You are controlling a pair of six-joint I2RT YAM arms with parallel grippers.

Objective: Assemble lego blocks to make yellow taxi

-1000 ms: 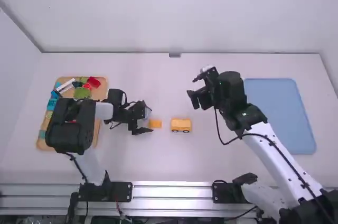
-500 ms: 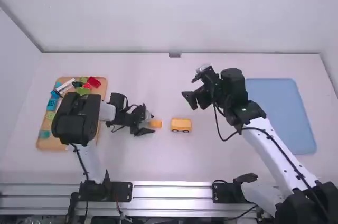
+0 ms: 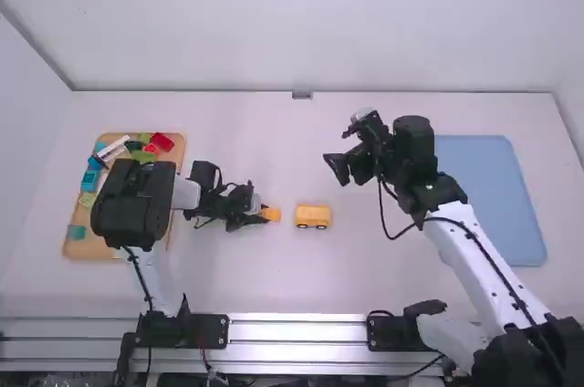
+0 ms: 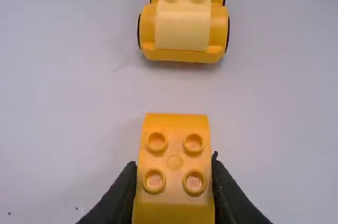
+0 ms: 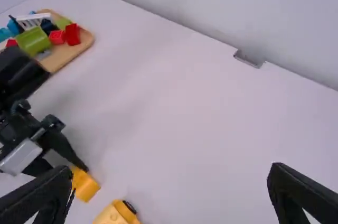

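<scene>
Yellow block [image 4: 174, 152], four studs [image 4: 194, 182], left wrist view

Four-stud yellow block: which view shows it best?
The left wrist view: the block is large, all four studs clear, between the fingers of the left gripper. The high and right wrist views show it small, partly hidden by that gripper.

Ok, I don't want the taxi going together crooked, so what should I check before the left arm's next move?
- Left gripper fingers on both sides of the yellow block: ok.
- Block's studs facing up: ok.
- Wheeled base standing studs up: ok.
- Block seated on the base: not ok, a gap lies between them.
- Block lifted off the table: cannot tell.
- Right gripper away from both pieces: ok.
</scene>
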